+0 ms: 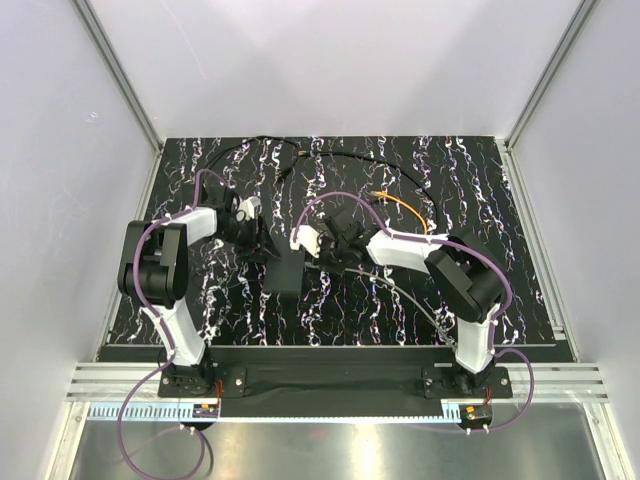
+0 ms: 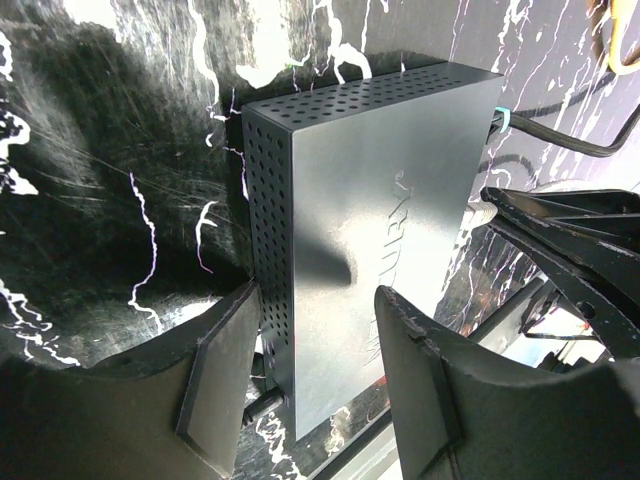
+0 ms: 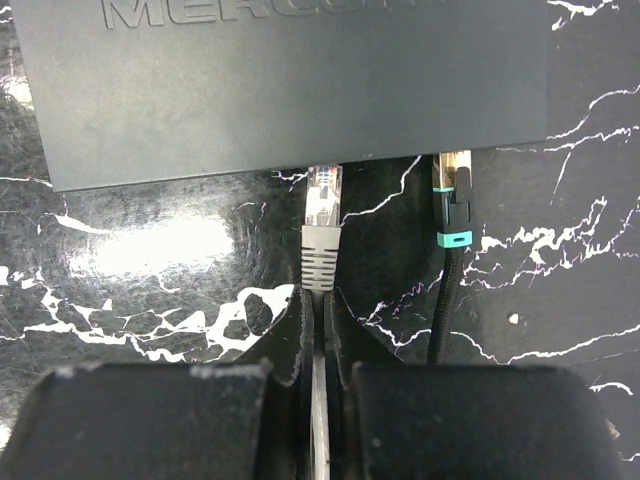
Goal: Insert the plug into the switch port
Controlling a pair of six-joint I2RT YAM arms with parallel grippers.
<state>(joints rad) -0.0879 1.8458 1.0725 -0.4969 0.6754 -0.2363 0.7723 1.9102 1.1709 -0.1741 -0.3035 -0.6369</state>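
While the grey plug (image 3: 321, 205) lies with its clear tip at the thin edge of the flat black box (image 3: 300, 90), the switch port itself is hidden under that edge, so no view shows whether the connector has clicked home. The right fingers (image 3: 290, 335) are pinched almost together on the pale cable (image 3: 318, 380) just behind the plug's ribbed boot, a hold that likely serves to steer the connector straight into the socket. Just beside it, a black braided cable (image 3: 447, 290) with a teal collar already sits in a neighbouring socket, leaving little room for sideways drift. The left fingers (image 2: 215, 385) stand about half spread, one beside the box's perforated long side and the other over its flat top, not clamped on it — apparently to brace it so the push cannot slide it across the marbled black surface (image 3: 150, 290). Box and both arms meet near the middle of the surface, with loose cords (image 1: 340, 155) lying farther back.
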